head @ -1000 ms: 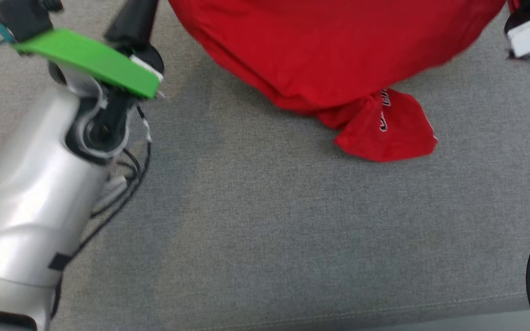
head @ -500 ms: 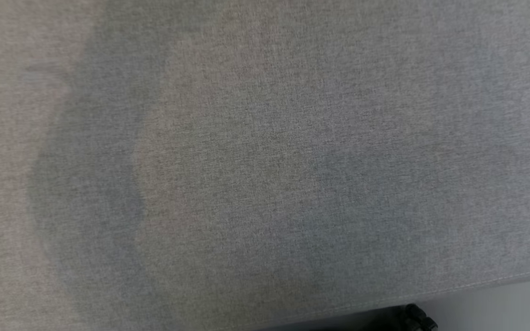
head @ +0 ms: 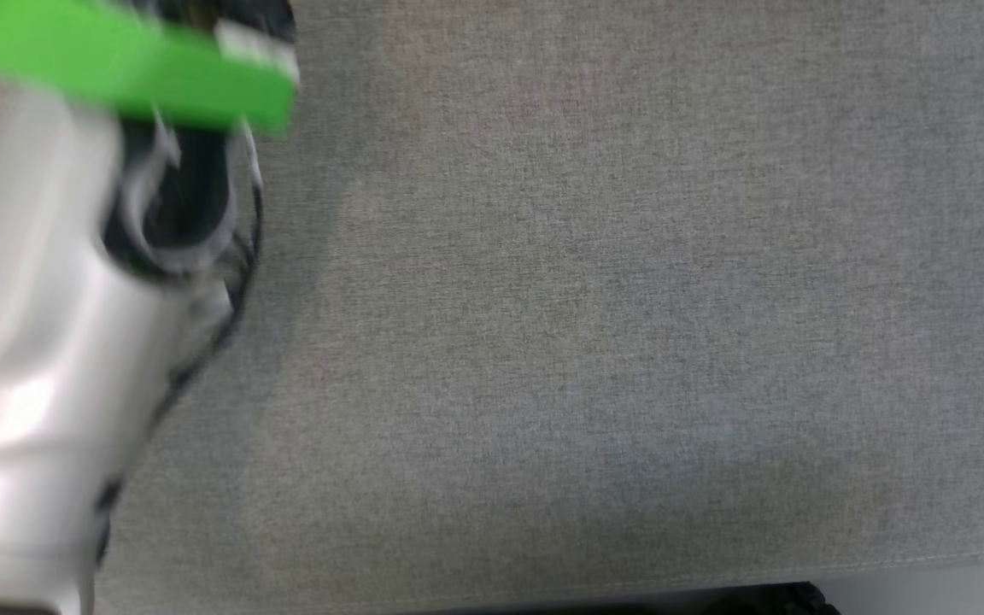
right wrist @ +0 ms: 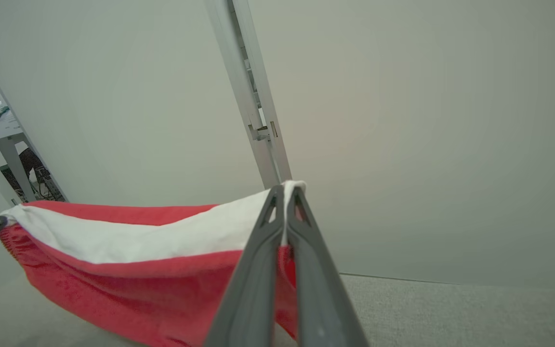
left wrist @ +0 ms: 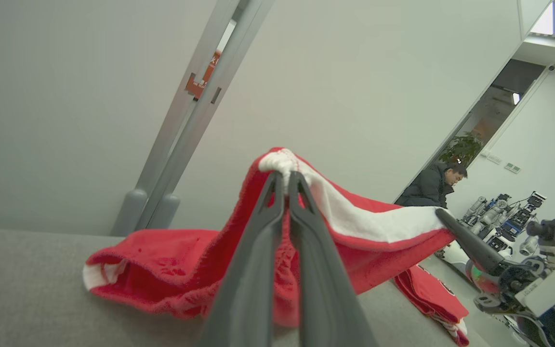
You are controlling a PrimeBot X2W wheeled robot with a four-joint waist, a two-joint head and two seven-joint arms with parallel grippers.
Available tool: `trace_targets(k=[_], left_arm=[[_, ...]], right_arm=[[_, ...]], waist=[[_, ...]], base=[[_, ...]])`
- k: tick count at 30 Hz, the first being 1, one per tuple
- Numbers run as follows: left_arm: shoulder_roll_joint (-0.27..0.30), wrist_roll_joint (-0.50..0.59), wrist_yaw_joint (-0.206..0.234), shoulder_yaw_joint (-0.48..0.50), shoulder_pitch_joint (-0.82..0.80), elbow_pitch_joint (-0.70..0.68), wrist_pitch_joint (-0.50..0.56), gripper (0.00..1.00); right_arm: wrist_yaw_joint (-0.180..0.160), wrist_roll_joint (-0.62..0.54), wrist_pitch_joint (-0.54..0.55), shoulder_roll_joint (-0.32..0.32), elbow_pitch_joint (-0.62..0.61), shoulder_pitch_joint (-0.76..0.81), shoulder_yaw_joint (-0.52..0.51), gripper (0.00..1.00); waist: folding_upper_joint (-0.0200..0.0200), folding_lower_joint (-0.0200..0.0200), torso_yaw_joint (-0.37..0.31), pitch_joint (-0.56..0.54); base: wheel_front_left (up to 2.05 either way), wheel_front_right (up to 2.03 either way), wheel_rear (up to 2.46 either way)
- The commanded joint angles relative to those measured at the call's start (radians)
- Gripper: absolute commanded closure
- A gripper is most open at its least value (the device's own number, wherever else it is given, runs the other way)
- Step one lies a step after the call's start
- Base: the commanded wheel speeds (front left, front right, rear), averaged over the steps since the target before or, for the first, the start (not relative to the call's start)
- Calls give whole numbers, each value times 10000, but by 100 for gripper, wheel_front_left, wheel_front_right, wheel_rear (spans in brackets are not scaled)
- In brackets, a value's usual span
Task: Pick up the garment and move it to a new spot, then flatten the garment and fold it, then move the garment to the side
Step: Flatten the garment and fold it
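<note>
The garment (left wrist: 171, 270) is red with a broad white band along one edge. In the left wrist view my left gripper (left wrist: 284, 178) is shut on a bunched corner of that edge, held above the grey surface. My right gripper (right wrist: 284, 193) is shut on the other end of the white band, and it also appears at the right of the left wrist view (left wrist: 440, 213). The garment (right wrist: 113, 279) hangs stretched between both grippers, its lower part sagging onto the surface. In the head view my pale left forearm (head: 39, 342), blurred, stands at the left.
The grey fabric surface (head: 586, 299) spreads wide, its front edge (head: 885, 564) near the bottom of the head view. A pale wall with a metal post (right wrist: 258, 120) rises behind. A person (left wrist: 431, 185) sits far off by other robots (left wrist: 513, 217).
My arms have swung: the red garment seen a second ago has left the head camera's picture, and my left forearm, absent half a second ago, is back at the left.
</note>
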Motion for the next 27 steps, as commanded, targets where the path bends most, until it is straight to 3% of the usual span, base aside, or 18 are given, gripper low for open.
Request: trace_targets(k=[1, 9, 15, 21, 27], left_arm=[[173, -1, -31, -139, 1003, -399, -24, 100], [677, 212, -28, -668, 5803, -1662, -27, 100], [644, 387, -29, -671, 8444, -2145, -28, 100], [746, 668, -28, -471, 9954, -2722, -28, 100], [620, 404, -26, -508, 10075, -2864, 12, 100]], right_arm=[[-9, 160, -29, -185, -273, 916, -160, 100], [-6, 631, -29, 0, -1141, 5513, -1075, 100], [-6, 921, -30, -161, -1977, 8246, -1452, 100], [-6, 907, -30, -538, -2941, 9953, -1818, 100], [-6, 747, 38, -1004, -3179, 10139, -1735, 100]], waist=[[0, -2, 208, -792], [0, -2, 106, -2841], [0, -2, 0, -3958], [0, -2, -20, -4218], [0, -2, 243, -4252]], base=[[0, 0, 0], [0, 0, 0], [0, 0, 0], [0, 0, 0], [0, 0, 0]])
